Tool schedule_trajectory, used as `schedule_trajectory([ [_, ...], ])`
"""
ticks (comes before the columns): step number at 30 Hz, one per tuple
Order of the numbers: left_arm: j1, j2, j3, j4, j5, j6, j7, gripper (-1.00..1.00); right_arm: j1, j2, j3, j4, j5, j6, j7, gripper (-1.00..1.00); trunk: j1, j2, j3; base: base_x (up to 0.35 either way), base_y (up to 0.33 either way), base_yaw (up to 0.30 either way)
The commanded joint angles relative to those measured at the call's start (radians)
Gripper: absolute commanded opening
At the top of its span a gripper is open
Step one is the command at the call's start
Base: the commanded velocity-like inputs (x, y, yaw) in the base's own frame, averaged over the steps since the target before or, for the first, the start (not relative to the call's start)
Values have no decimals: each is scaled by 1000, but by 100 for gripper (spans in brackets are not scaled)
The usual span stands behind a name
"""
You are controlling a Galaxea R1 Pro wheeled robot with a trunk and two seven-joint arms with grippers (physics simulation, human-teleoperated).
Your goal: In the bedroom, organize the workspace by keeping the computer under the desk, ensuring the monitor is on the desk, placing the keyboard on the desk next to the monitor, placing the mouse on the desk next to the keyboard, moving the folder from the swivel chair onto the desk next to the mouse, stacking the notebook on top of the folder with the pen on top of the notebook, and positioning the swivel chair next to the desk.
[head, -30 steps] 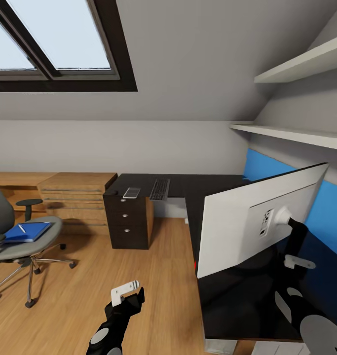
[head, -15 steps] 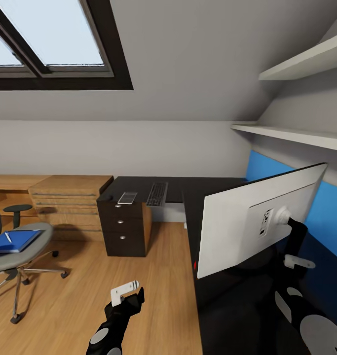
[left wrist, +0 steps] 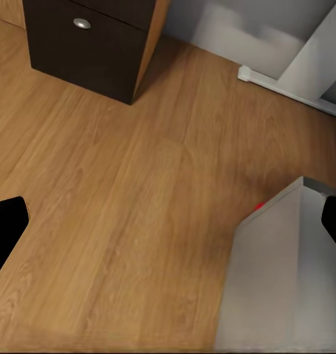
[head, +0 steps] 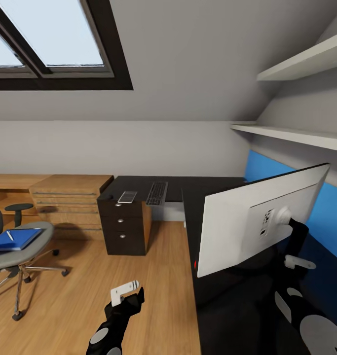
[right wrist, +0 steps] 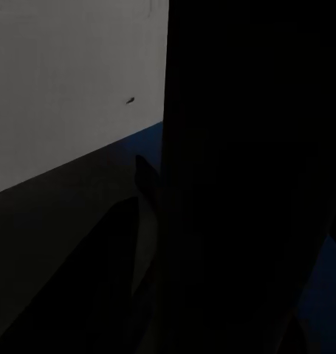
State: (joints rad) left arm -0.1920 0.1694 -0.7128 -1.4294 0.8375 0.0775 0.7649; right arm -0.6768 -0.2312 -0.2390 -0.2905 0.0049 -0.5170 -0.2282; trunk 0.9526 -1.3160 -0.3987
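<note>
The blue folder [head: 14,239] still lies on the swivel chair [head: 10,251], the left gripper [head: 125,292] hangs wide and empty, and the right gripper [head: 292,260], seemingly clamped on the monitor [head: 257,222] stand, could tip it off the desk [head: 227,296].

No readable text or labels anywhere (monitor [head: 247,222] back included).

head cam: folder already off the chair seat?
No. The blue folder lies flat on the swivel chair seat, left of the desk.
</note>
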Motion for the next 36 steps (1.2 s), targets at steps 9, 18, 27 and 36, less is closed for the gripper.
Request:
schedule_trajectory([
  [9, -1, 1, -2, -2, 2, 4, 7, 100, 0, 0, 14, 4, -9, -3, -2, -100, -1, -1, -1, -317, -6, 0],
  [18, -1, 1, 1, 5, 3, 5, 7, 100, 0, 0, 14, 4, -9, -3, -2, -100, -1, -1, -1, -54, -98, 0],
  [27, -1, 1, 4, 12, 3, 5, 7, 100, 0, 0, 15, 4, -8, -3, -2, -100, -1, -1, -1, -1, -2, 0],
  [36, -1, 1, 4, 12, 3, 5, 6, 100, 0, 0, 15, 4, -8, -3, -2, 100, -1, -1, -1, 0, 0, 0],
])
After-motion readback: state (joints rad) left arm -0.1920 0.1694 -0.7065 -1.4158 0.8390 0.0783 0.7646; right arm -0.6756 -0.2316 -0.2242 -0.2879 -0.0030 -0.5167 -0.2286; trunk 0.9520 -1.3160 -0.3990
